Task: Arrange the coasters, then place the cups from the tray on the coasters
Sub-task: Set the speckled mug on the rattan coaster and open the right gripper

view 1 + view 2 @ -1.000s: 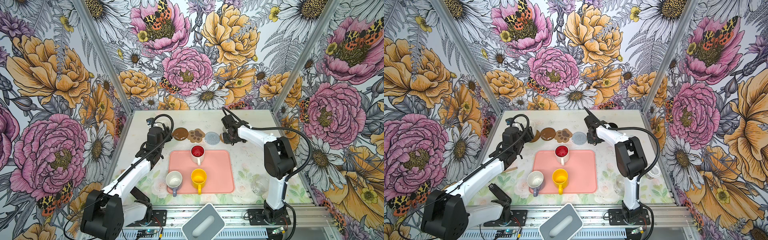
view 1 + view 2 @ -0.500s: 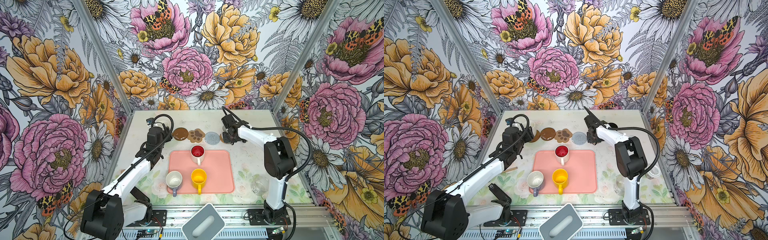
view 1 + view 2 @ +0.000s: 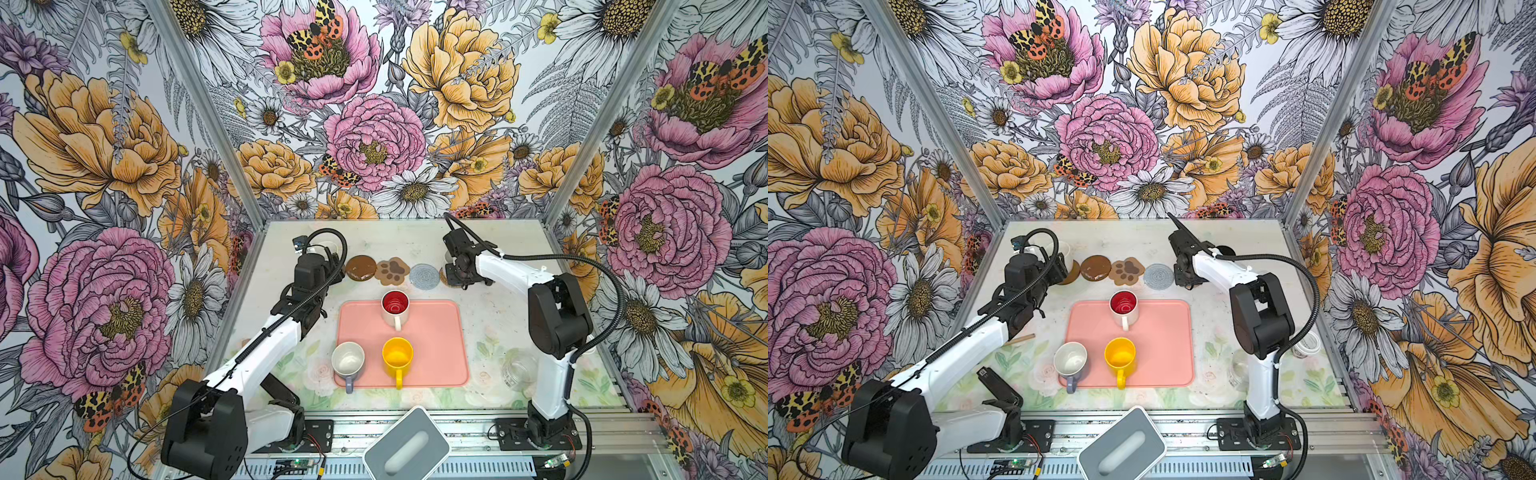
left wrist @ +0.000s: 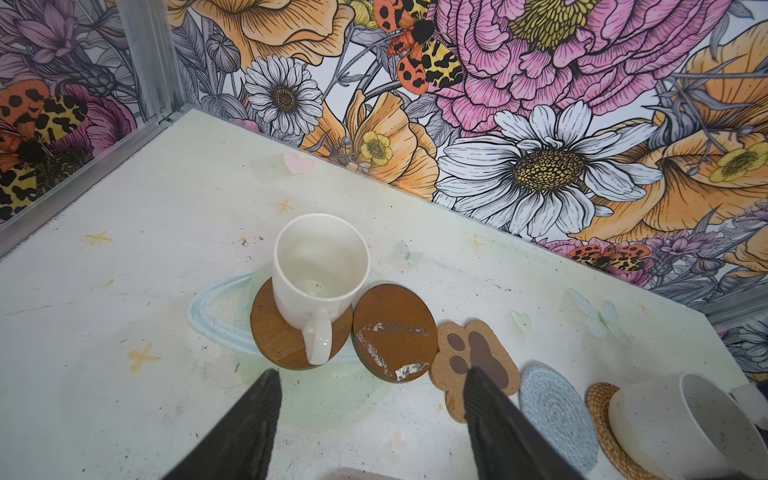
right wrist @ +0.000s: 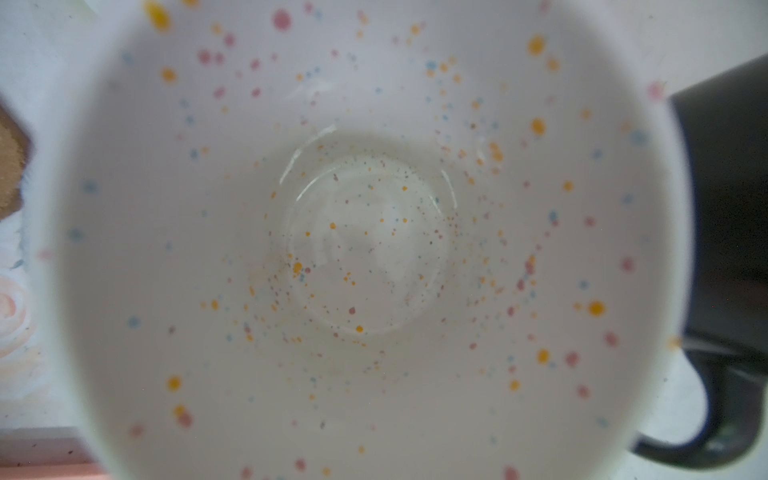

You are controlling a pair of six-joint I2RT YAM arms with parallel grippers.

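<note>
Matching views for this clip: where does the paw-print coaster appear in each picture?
In a top view: paw-print coaster, in the row behind the tray.
In a top view: same place.
Left wrist, between the bare brown disc and the grey-blue coaster.
Right wrist: speckled white mug fills it; a blurred brown patch at the edge may be the coaster, cannot tell.
Landmark: the grey-blue coaster, beside it in three views.

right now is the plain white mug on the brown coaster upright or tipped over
Upright: the plain white mug stands on its base on a brown coaster, open mouth facing up, nothing visible inside.
</note>
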